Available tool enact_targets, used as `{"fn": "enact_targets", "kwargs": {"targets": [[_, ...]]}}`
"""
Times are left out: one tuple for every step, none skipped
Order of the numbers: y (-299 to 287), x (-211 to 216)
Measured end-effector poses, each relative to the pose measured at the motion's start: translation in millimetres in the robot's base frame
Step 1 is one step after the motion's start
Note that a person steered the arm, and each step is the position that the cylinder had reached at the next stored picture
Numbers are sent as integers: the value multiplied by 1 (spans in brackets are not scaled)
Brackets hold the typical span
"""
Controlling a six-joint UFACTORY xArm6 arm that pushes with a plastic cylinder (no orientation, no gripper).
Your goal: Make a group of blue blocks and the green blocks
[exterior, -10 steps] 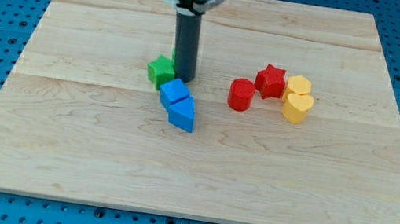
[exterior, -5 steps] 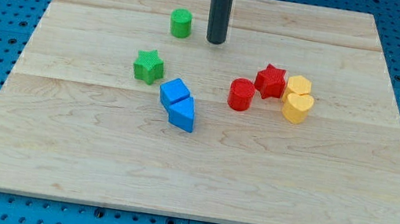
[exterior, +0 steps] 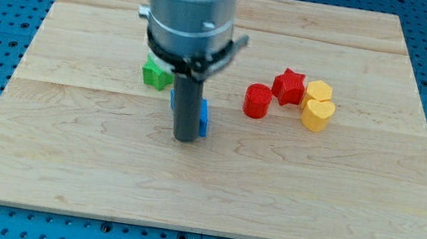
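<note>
Blue blocks (exterior: pixel 203 118) lie almost wholly hidden behind the rod; only a small bit of blue shows at the rod's left side and a thin blue edge at its right side, so their shapes cannot be made out. My tip (exterior: pixel 184 139) rests on the board (exterior: pixel 64 156) at the view's centre-left, directly in front of that blue edge and seemingly touching it. No pincer is fitted: the arm ends in a plain dark rod, so there is nothing to open or shut.

Green block (exterior: pixel 152 73): partly covered by the arm's grey housing (exterior: pixel 190 6), just up and left of the blue edge; shape unclear. A second green block cannot be seen.

Red cylinder (exterior: pixel 257 101) sits well right of the tip. Red star (exterior: pixel 289 87) is just beside it, up and right. Two yellow blocks (exterior: pixel 317 106) touch each other, beside the star on its right.
</note>
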State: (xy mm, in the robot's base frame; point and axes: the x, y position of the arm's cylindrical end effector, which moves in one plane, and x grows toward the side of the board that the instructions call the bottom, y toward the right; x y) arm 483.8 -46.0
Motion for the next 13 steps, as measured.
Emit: {"fn": "enact_targets", "kwargs": {"targets": [[-21, -33], [-11, -21], [9, 10], [53, 4], [34, -17], [5, -59], [-5, -84], [-18, -106], [-17, -91], [-19, -29], [-73, -28], [-54, -73], [-23, -91]]}}
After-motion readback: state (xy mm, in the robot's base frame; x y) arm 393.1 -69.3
